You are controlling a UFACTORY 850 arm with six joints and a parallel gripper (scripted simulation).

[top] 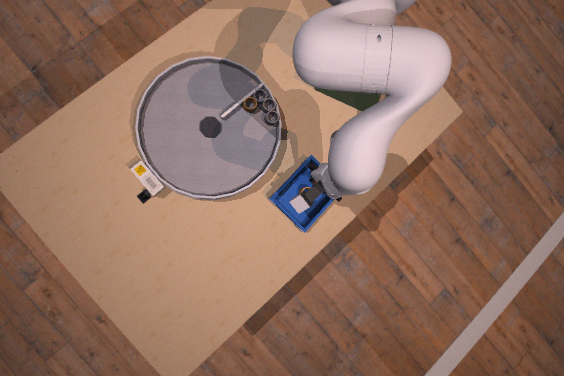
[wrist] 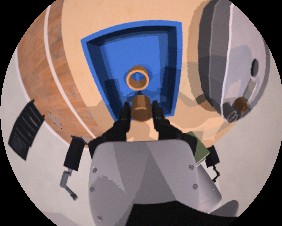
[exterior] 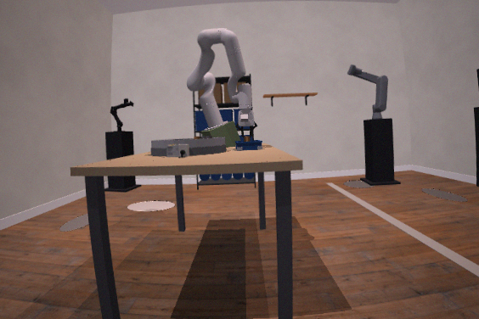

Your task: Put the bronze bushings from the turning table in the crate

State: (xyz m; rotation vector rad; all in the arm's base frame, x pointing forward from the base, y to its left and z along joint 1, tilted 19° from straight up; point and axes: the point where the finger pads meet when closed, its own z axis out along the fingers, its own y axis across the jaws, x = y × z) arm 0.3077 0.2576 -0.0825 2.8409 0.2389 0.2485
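We're hanging the gripper (wrist: 141,111) over the blue crate (wrist: 102,66), fingers clamped on a bronze bushing (wrist: 141,106), w/ another bronze bushing (wrist: 137,78) lying on the crate floor right below it. On the turning table (top: 165,159) we're seeing one more bronze bushing (top: 250,104) sitting against the divider bar (top: 241,101) near the rim, w/ three steel bushings (top: 269,105) clustered just beside it.
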